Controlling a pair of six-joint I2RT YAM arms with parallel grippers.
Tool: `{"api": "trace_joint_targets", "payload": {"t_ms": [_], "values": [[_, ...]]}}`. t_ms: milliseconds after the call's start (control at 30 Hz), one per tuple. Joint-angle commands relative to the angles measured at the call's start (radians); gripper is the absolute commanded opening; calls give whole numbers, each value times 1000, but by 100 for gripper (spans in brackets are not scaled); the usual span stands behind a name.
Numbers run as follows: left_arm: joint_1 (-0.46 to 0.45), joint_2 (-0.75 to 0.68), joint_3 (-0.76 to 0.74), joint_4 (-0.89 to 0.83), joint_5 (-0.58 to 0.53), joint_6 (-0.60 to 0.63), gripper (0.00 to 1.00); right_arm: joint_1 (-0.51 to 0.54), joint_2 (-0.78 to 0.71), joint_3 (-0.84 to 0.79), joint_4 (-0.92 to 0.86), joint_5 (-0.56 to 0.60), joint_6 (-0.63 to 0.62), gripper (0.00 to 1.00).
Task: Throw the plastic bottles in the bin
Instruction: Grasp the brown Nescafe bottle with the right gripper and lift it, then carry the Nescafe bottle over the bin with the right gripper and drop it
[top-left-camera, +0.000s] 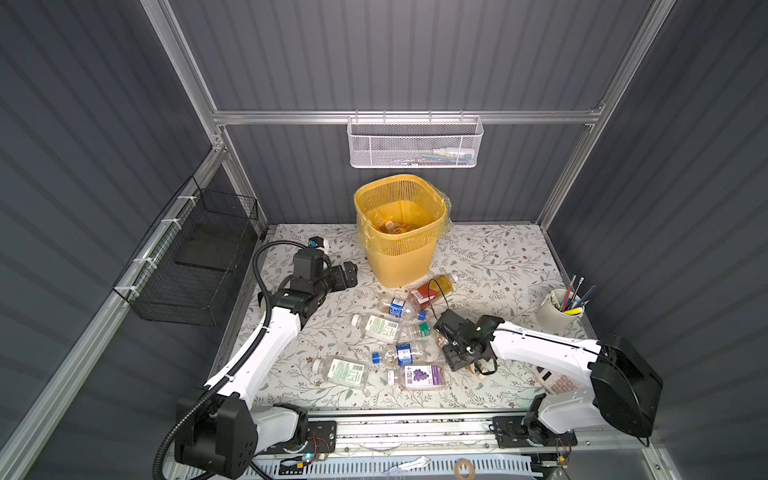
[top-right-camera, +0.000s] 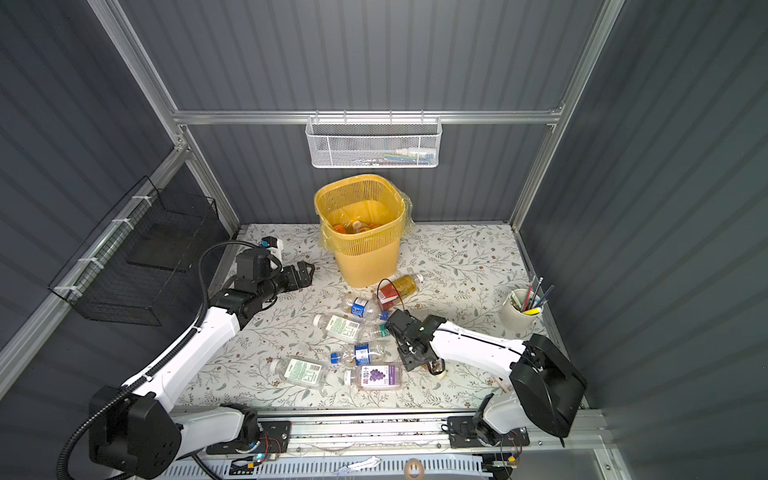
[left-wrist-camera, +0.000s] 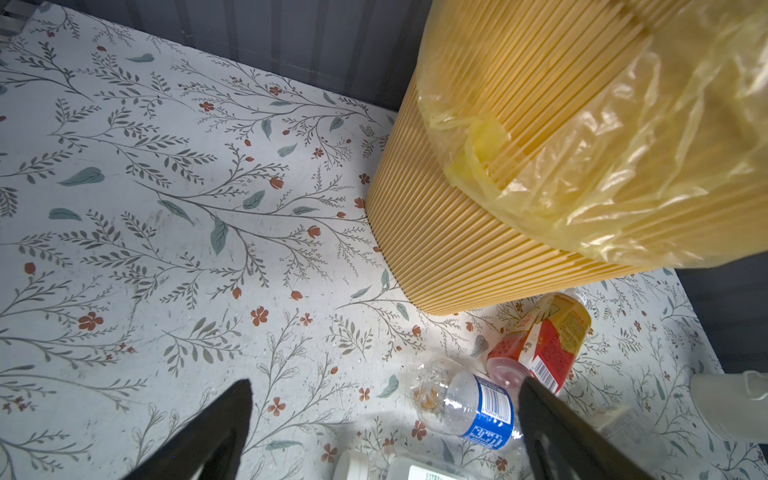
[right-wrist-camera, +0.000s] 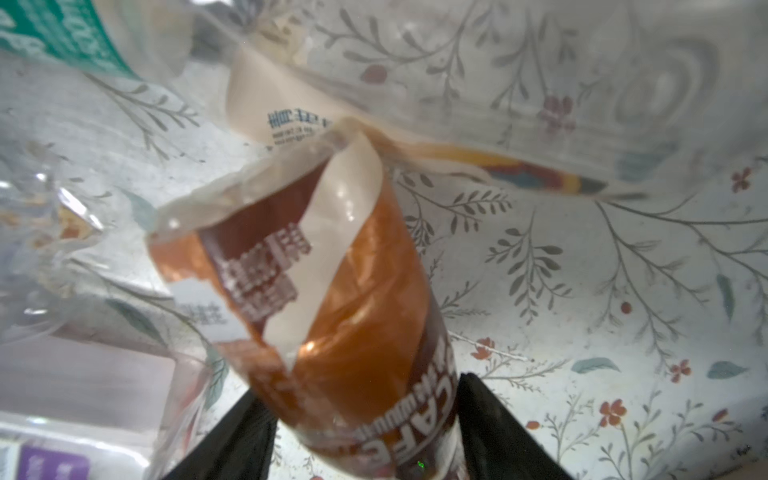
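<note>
Floral-patterned tabletop (top-left-camera: 498, 257) carried seven loose plastic bottles (top-left-camera: 376, 328) in both top views, near the yellow bin (top-left-camera: 401, 257). Only the right wrist view showed an eighth clearly, a brown-labelled bottle (right-wrist-camera: 353, 311) with a torn label. It sat between the right jaws, which pressed against both its sides; from above the arm hid most of it. Beside the bin the left jaws hung spread and empty. Inside the bin's bag-lined walls lay orange-toned bottles (top-left-camera: 390, 226).
</note>
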Motion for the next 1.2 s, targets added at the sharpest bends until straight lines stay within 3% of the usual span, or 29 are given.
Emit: {"api": "trace_joint_targets", "payload": {"t_ms": [0,100,233,333,467,667,867,1000,1167], "values": [[-4,12,16,-12,17,11,100,-28,37,25,-8,-16,4,67],[-4,14,21,-18,11,13,100,-40,65,37,3,-45,2,67],[-4,16,20,-19,4,13,100,-41,99,68,21,-51,-3,81],[-4,20,23,-23,4,11,100,-42,123,95,29,-42,-6,81],[-4,20,23,-24,2,13,100,-52,146,103,37,-47,-7,74],[-4,18,27,-32,-8,21,100,-58,113,83,27,-40,2,54],[-4,26,26,-35,-11,16,100,-59,-9,81,10,-20,22,51],[-4,17,13,-75,-106,-9,100,-69,-150,107,-20,42,52,52],[-3,11,-10,-92,-154,-17,100,-219,-384,144,65,-2,60,51]]}}
